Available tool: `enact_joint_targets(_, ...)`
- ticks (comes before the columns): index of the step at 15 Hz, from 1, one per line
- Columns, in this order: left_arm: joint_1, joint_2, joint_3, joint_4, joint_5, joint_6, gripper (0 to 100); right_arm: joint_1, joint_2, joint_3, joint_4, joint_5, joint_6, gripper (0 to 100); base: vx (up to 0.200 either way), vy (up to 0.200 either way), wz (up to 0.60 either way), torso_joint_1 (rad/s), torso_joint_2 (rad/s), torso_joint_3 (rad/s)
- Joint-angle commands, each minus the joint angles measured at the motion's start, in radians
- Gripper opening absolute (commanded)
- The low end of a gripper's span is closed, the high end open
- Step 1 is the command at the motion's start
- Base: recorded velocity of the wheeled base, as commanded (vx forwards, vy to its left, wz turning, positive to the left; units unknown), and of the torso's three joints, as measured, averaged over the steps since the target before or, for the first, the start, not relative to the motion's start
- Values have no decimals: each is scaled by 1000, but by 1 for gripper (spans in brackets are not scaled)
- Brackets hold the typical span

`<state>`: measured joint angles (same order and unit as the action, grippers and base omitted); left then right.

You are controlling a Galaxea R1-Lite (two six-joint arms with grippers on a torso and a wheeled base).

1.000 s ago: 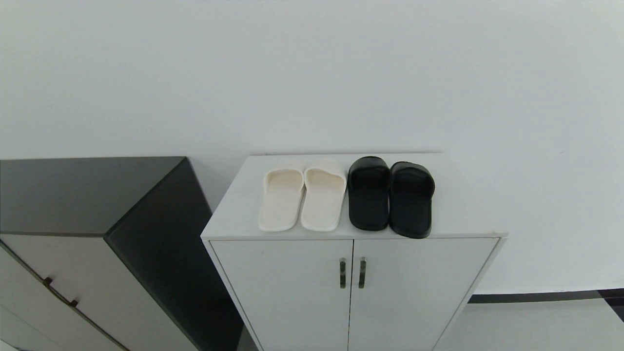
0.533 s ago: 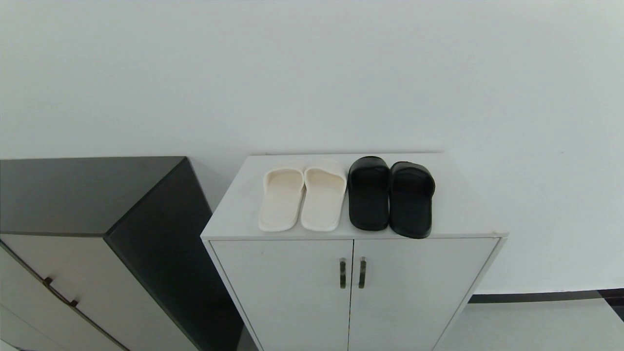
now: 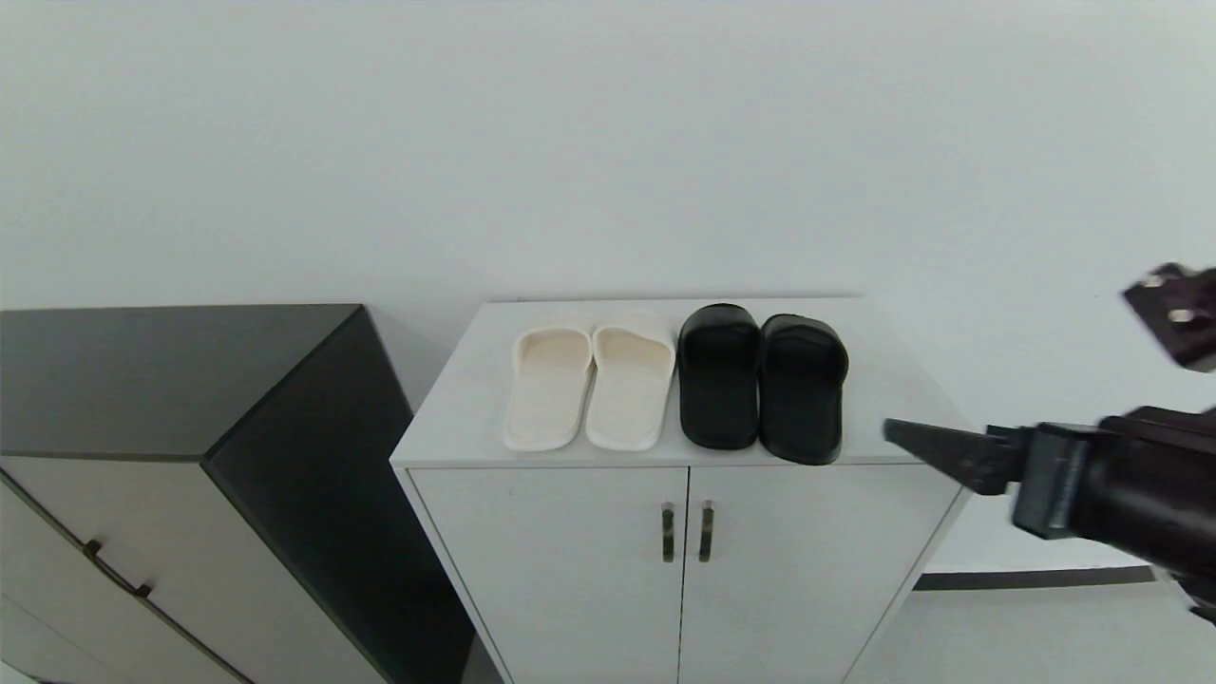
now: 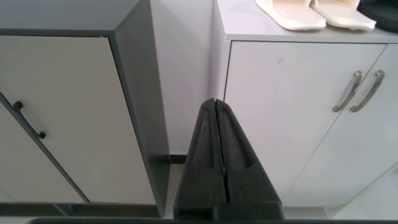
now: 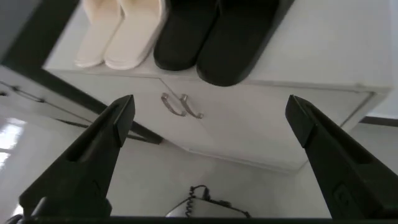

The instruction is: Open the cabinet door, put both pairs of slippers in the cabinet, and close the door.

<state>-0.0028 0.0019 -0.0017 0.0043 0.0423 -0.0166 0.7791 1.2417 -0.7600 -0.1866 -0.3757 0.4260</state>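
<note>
Atop the white cabinet, both pairs are sitting side by side, the cream slippers toward the left and the black slippers just beside them on the right. The outer black heel is reaching right to the front edge. Below them both doors are sitting shut, with the two handles hanging upright and close together at the centre seam.

So the door-opening is the job here. The right gripper is hovering off the cabinet's right front corner, about level with the top. Its fingers are spread wide and holding nothing. The left gripper is waiting low, facing the gap between the white cabinet and the dark cabinet. Its fingers are pressed together and empty.

To do this well, I'd say the right gripper is needing to drop below the top edge before it travels inward, because that black heel looks easy to clip. It should then straddle the right handle alone with those wide fingers, keeping clear of the left one. After closing firmly on it, the pull wants to follow the door's arc about its outer hinge, not go straight back, or the fingers are risking a slip off the slim bar.
</note>
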Motion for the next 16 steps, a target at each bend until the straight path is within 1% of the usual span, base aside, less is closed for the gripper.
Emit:
enact_joint_targets(1, 0, 1, 0, 0, -1, 0, 0, 45, 295, -173, -31, -126, 11, 100, 0, 0, 0, 0, 0, 0)
enact_joint_targets(2, 0, 1, 0, 0, 1, 0, 0, 52, 358, -232, -34, -184, 10, 100, 0, 0, 0, 0, 0, 0)
enact_joint_targets(3, 0, 1, 0, 0, 1, 0, 0, 52, 417, -283, -34, -221, 10, 100, 0, 0, 0, 0, 0, 0)
enact_joint_targets(4, 0, 1, 0, 0, 1, 0, 0, 51, 467, -332, -36, -249, 2, 100, 0, 0, 0, 0, 0, 0)
enact_joint_targets(6, 0, 1, 0, 0, 1, 0, 0, 43, 532, -384, -37, -295, -19, 100, 0, 0, 0, 0, 0, 0)
enact_joint_targets(7, 0, 1, 0, 0, 1, 0, 0, 26, 585, -424, -59, -310, -49, 100, 0, 0, 0, 0, 0, 0)
enact_joint_targets(10, 0, 1, 0, 0, 1, 0, 0, -34, 677, -509, -111, -324, -90, 100, 0, 0, 0, 0, 0, 0)
enact_joint_targets(13, 0, 1, 0, 0, 1, 0, 0, -51, 760, -584, -148, -328, -99, 100, 0, 0, 0, 0, 0, 0)
enact_joint_targets(16, 0, 1, 0, 0, -1, 0, 0, -66, 823, -657, -149, -356, -124, 100, 0, 0, 0, 0, 0, 0)
